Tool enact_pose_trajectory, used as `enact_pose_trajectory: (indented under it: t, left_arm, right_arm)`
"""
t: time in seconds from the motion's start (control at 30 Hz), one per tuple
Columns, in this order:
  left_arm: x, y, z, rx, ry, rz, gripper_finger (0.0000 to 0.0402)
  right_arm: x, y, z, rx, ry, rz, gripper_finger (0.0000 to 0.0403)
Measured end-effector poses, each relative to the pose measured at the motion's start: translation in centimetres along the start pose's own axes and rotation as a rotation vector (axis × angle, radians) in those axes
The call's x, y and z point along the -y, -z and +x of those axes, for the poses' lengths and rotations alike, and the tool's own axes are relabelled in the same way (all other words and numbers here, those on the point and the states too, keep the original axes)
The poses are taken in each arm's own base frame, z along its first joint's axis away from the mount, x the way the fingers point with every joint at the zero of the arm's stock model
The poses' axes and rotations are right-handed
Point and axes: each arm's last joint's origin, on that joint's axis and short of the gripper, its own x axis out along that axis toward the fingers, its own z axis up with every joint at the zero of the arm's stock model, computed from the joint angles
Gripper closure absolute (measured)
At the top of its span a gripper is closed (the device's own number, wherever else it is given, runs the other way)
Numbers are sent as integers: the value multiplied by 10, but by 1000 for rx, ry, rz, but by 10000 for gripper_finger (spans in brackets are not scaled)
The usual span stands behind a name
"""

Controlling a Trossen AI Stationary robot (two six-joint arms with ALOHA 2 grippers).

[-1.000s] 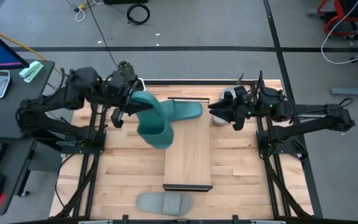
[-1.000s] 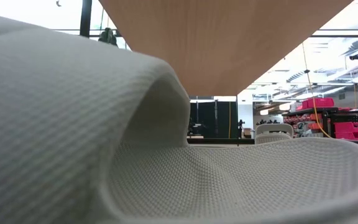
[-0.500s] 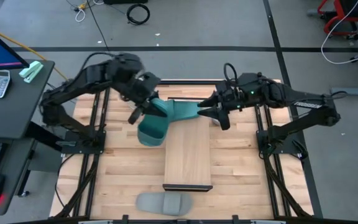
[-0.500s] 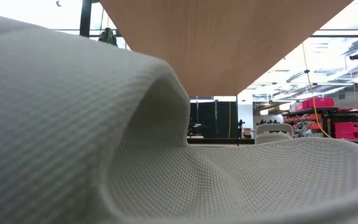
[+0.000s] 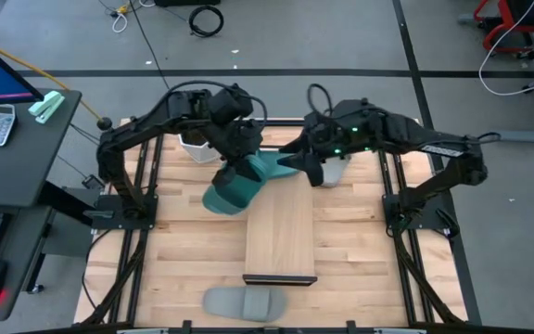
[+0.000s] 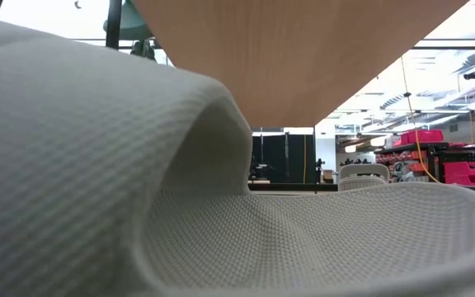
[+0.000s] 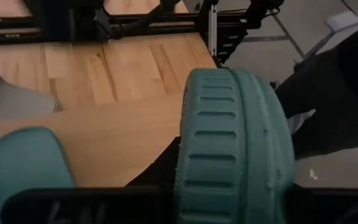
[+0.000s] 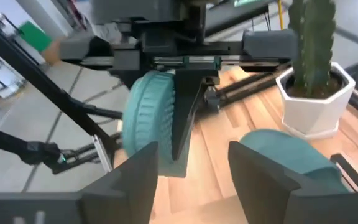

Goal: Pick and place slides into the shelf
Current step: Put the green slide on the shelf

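Observation:
My left gripper (image 5: 236,158) is shut on a teal slide (image 5: 228,190), which hangs over the shelf's far left corner. Its ribbed tread stands in the middle of the left wrist view (image 7: 229,143). A second teal slide (image 5: 272,167) lies across the far end of the shelf (image 5: 281,232). My right gripper (image 5: 297,167) hovers open at that slide's right end. In the right wrist view its fingers (image 8: 197,180) stand apart with nothing between them. I cannot tell whether it touches the slide. A grey slide (image 5: 245,302) lies on the table at the near edge. My left gripper pinches the teal slide near the upper end of its sole (image 8: 163,112). One dark finger (image 8: 182,118) lies flat against one face; the slide hides the other finger. The fingers slant down from the table's far left. The slide hangs below them, clear of shelf and table.
A cactus in a white pot (image 5: 193,148) stands at the far left, close behind my left arm. A pale slide (image 5: 338,170) lies right of the shelf's far end, under my right arm. The near grey slide (image 6: 221,206) fills the low view below the shelf board (image 6: 303,49).
My left gripper has carried the teal slide toward the table's right, from beside the shelf to over its far left corner, and has tipped downward. My right gripper has gone toward the table's left and up, to the right end of the teal slide on the shelf.

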Motion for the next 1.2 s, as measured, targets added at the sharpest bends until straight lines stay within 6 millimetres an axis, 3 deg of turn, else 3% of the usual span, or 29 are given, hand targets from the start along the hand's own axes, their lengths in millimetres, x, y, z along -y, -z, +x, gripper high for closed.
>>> enact_pose_trajectory:
  t: [0.13, 0.37, 0.73, 0.93, 1.07, 1.2]
  left_arm:
    - [-1, 0, 2, -7, 0, 9, 332]
    - [-2, 1, 1, -17, -4, 9, 332]
    - [-7, 2, -2, -19, -51, 15, 333]
    - [-8, 2, -1, -12, -56, 20, 333]
    - [-7, 3, -2, -24, -52, 12, 333]
    - [-7, 3, -2, -24, -61, 14, 334]
  right_arm:
    - [1, -3, 16, -34, 0, -4, 170]
    - [-2, -10, 27, -38, -38, -9, 128]
    - [-9, -8, 31, -27, -59, -7, 130]
    - [-8, -3, 50, -43, -51, 7, 131]
    - [-8, -2, 55, -35, -35, -16, 156]
    - [-7, -3, 54, -33, -38, -21, 226]
